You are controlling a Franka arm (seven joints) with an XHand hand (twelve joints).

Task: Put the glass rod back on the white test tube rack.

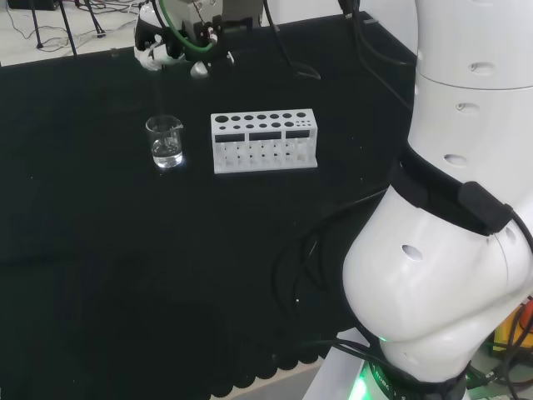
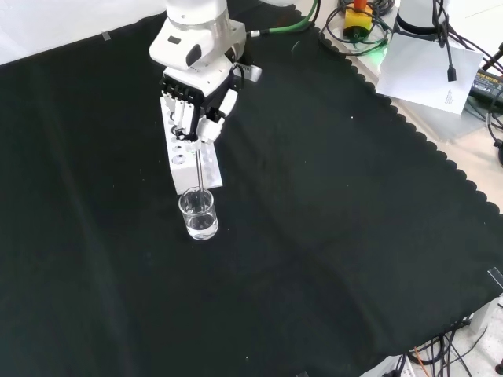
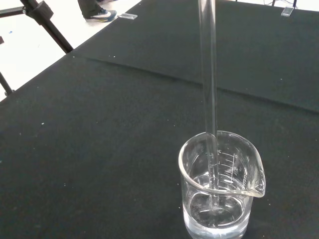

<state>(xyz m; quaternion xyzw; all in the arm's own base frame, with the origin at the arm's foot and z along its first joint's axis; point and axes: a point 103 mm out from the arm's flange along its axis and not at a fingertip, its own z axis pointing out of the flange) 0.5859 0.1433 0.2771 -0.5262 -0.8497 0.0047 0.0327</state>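
The hand (image 2: 196, 110) pinches the glass rod (image 2: 203, 169) at its top, rod upright with its lower end in the beaker (image 2: 198, 214), the white rack (image 2: 182, 157) just beyond it in the front view.

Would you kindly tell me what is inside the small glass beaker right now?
The beaker holds some clear liquid and the lower end of the glass rod, which the hand holds upright. Whether the tip touches the bottom cannot be told.

In the front view the beaker (image 2: 198, 215) stands just before the white test tube rack (image 2: 185, 161), nearly touching it. Bare black cloth (image 2: 330, 236) lies open right of both.
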